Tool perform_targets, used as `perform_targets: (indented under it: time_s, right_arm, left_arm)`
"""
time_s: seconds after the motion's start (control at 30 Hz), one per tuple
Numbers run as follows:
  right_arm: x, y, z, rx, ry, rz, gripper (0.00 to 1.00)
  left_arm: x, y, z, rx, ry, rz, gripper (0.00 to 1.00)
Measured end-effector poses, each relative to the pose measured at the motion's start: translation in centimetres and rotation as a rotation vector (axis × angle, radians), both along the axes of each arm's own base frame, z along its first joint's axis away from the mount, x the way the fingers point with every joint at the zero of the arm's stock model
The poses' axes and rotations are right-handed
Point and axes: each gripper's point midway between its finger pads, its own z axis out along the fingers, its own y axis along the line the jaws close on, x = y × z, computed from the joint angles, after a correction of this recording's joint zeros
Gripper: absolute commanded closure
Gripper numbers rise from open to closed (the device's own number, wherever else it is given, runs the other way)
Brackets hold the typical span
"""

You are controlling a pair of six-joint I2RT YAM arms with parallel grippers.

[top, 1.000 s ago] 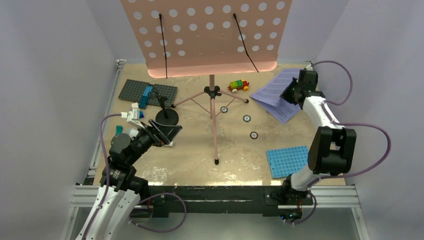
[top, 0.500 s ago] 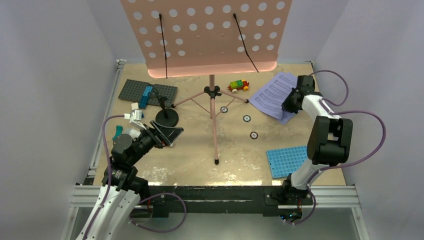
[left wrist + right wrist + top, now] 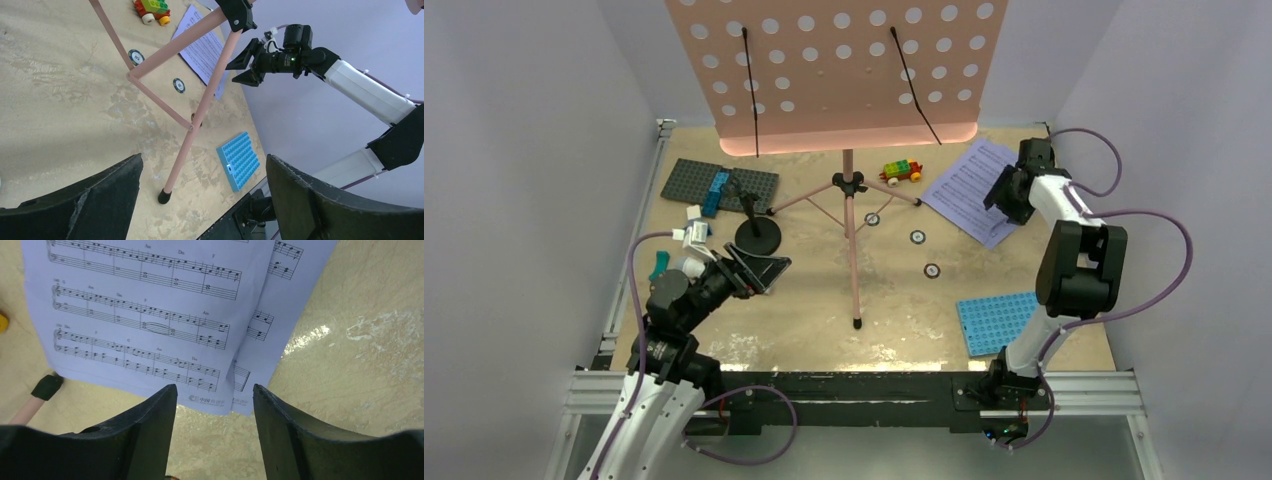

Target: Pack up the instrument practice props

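The pink music stand's hole-dotted desk (image 3: 844, 70) looms at the back on a tripod (image 3: 852, 250) whose legs spread over the middle of the table. Lavender sheet-music pages (image 3: 964, 188) lie flat at the back right. My right gripper (image 3: 1004, 196) hovers at their near right edge. In the right wrist view it (image 3: 214, 388) is open, with the pages (image 3: 150, 305) just beyond the fingertips and bare table between them. The black mic stand (image 3: 757, 236) stands on its round base at the left. My left gripper (image 3: 762, 266) is wide open just in front of it, holding nothing (image 3: 202, 160).
A grey studded plate (image 3: 720, 185) with blue bricks lies at the back left. A blue plate (image 3: 999, 322) sits at the front right and a toy brick car (image 3: 901, 171) behind the tripod. Three round tokens (image 3: 917, 237) lie right of the pole. Walls close in on both sides.
My right gripper, shut at the pages' edge before, has opened and the pages now lie loose, shifted slightly left. The left arm has barely moved.
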Motion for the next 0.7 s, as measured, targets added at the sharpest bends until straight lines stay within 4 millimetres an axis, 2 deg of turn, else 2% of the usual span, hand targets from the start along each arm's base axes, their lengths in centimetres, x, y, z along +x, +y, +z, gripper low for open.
perform_targets:
  time_s: [0.1, 0.17, 0.27, 0.37, 0.43, 0.53, 0.7]
  right_arm:
    - [0.3, 0.0, 1.5, 0.001, -0.03, -0.007, 0.39]
    - [0.4, 0.1, 3.5, 0.004, -0.079, -0.015, 0.39]
    - [0.2, 0.6, 8.5, 0.018, -0.247, -0.032, 0.41]
    - [-2.0, 2.5, 13.1, 0.053, -0.442, -0.019, 0.44]
    - [-3.4, 4.2, 14.3, 0.073, -0.53, 0.012, 0.44]
    - [-5.6, 9.5, 13.9, 0.109, -0.594, 0.156, 0.43]
    - [-10.4, 22.1, 11.5, 0.201, -0.601, 0.569, 0.39]
  left_arm:
    - [0.0, 0.0, -0.2, 0.003, 0.01, 0.0, 0.02]
    - [0.0, 0.0, -0.3, 0.004, 0.015, 0.0, 0.01]
    - [0.0, 0.0, -0.5, 0.007, 0.021, 0.0, 0.0]
    - [0.1, -0.2, -1.0, 0.03, 0.03, -0.014, 0.0]
    - [0.3, -0.4, -1.8, 0.054, 0.055, -0.029, 0.0]
    - [0.6, -0.8, -2.7, 0.086, 0.087, -0.055, 0.0]
    - [0.6, -2.0, -2.1, 0.128, 0.001, -0.104, 0.0]
